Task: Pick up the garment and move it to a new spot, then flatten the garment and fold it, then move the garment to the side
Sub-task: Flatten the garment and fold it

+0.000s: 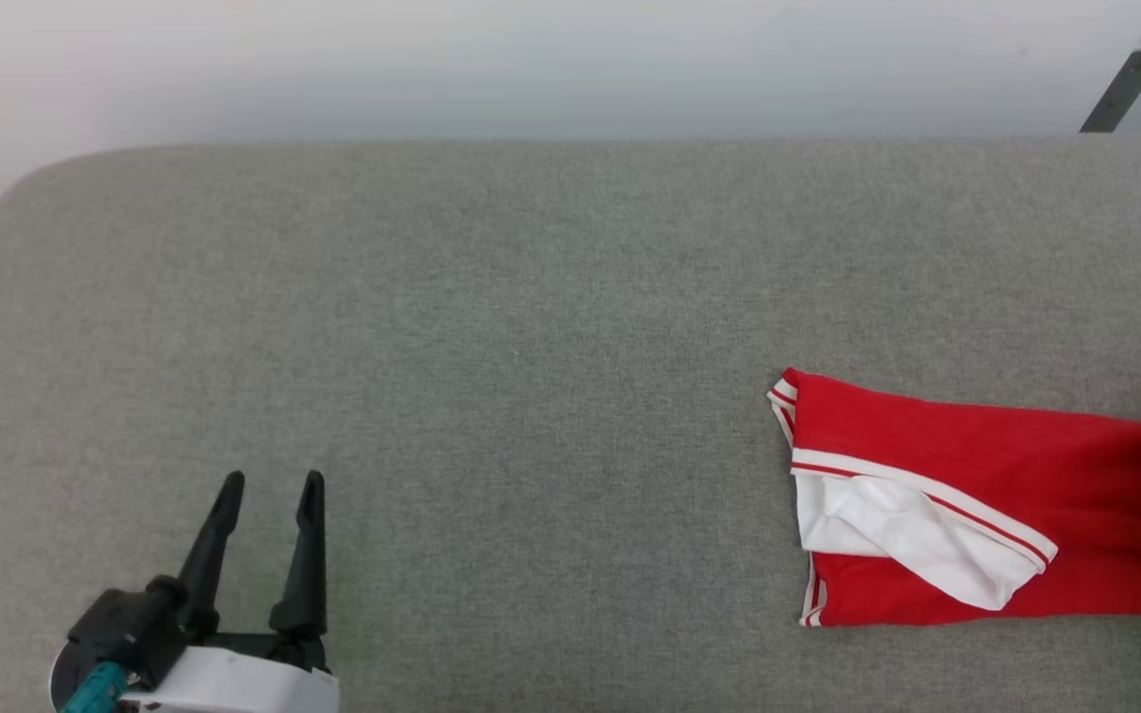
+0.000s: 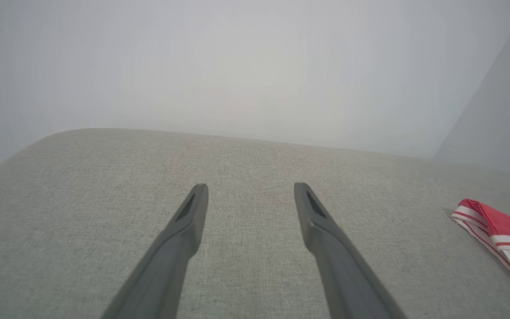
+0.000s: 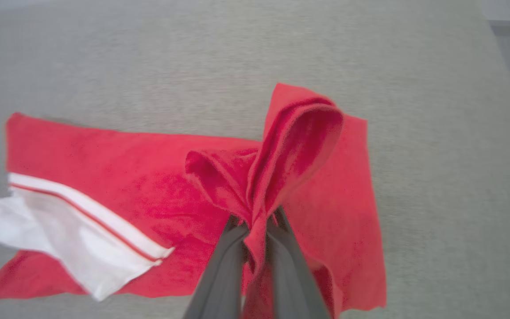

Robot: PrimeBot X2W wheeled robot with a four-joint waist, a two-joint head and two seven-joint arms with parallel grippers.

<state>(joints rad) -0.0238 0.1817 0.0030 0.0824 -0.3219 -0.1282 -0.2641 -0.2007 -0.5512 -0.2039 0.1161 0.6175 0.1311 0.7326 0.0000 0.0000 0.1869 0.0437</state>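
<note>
Our right hand [image 3: 257,219] clamps the folded garment [image 3: 104,155], left hand [image 1: 272,480] spread idle; looks like a fold being made, so lift gently.

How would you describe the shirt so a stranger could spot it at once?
Start at the grey fabric surface and look to its right side. There lies the garment, a folded red shirt with a white sleeve and striped trim. It is the one bright thing there, and the right claw pinches a fold of it.
</note>
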